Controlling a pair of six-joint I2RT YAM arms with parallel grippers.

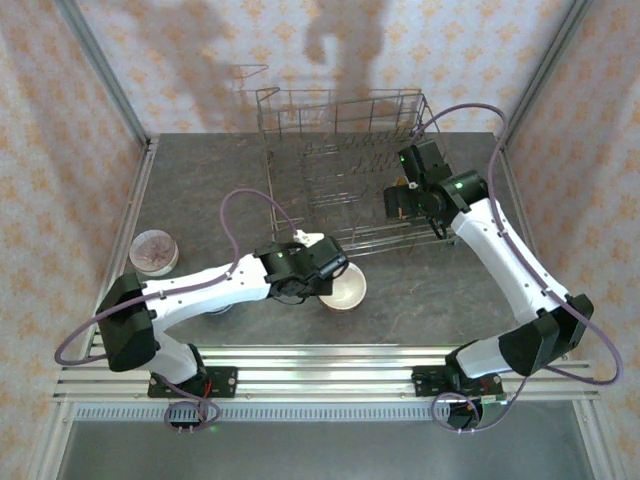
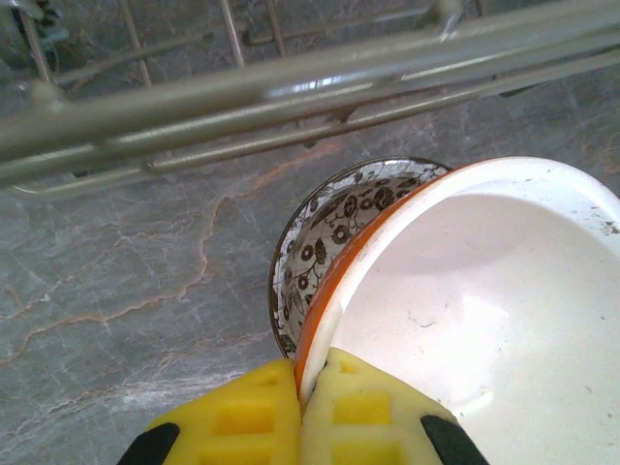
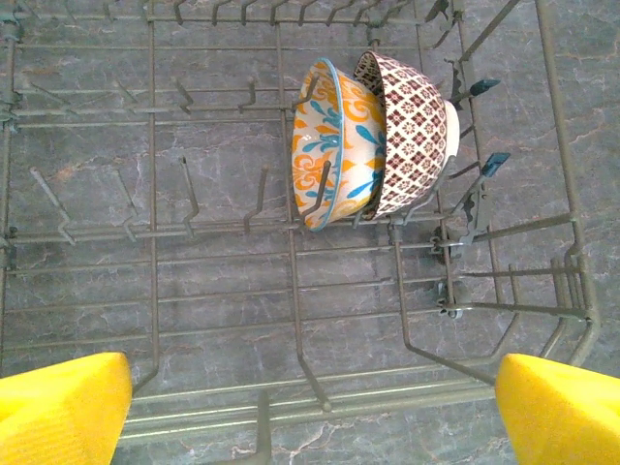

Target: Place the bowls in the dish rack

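Note:
My left gripper [image 2: 312, 373] is shut on the rim of an orange bowl with a white inside [image 2: 484, 291], one yellow pad inside the rim and one outside. This bowl [image 1: 345, 290] sits just in front of the dish rack [image 1: 340, 160], tilted over a brown-patterned bowl [image 2: 315, 247] on the table. My right gripper [image 3: 315, 407] is open over the right part of the rack [image 3: 155, 242], nothing between its fingers. Two bowls stand on edge among the tines: an orange-and-blue one [image 3: 334, 145] and a dark red patterned one [image 3: 412, 131]. A pinkish bowl [image 1: 153, 250] sits at the table's left.
The rack's front wire rail [image 2: 291, 87] runs close above the held bowl in the left wrist view. Upright tines [image 3: 189, 189] fill the rack floor left of the standing bowls. The patterned enclosure walls [image 1: 60, 150] stand around the grey table [image 1: 200, 180].

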